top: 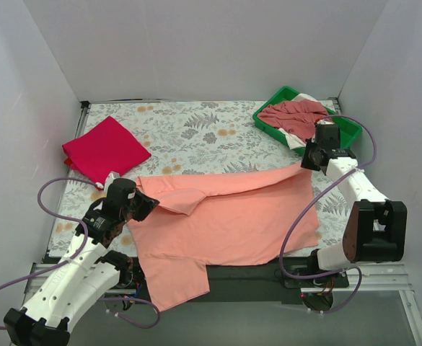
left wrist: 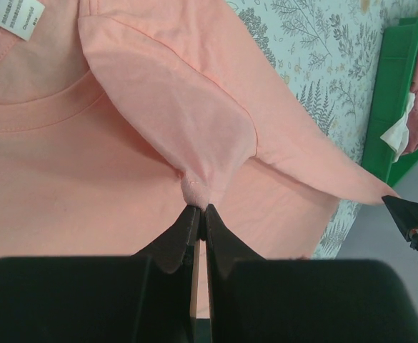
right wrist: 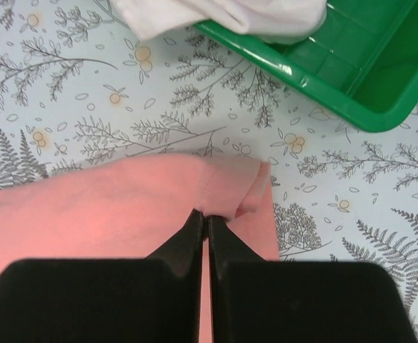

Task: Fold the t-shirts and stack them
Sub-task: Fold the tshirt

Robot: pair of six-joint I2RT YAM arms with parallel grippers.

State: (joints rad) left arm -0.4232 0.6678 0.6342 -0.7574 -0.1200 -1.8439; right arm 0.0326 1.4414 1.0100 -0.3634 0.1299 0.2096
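Observation:
A salmon-pink t-shirt (top: pixel 229 220) lies spread across the table's near half, one sleeve hanging over the front edge. My left gripper (top: pixel 144 202) is shut on the shirt's left shoulder fabric (left wrist: pixel 194 191), with a sleeve (left wrist: pixel 187 114) folded over near the collar. My right gripper (top: pixel 308 163) is shut on the shirt's far right hem corner (right wrist: pixel 230 189), lifted a little. A folded crimson-red t-shirt (top: pixel 104 148) lies at the far left. A dusty rose-red t-shirt (top: pixel 293 114) and a white one (top: pixel 297 138) are piled in the tray.
The green plastic tray (top: pixel 275 97) stands at the back right corner, close beside my right gripper; its rim (right wrist: pixel 323 93) shows in the right wrist view. White walls enclose the leaf-patterned table (top: pixel 196 130) on three sides.

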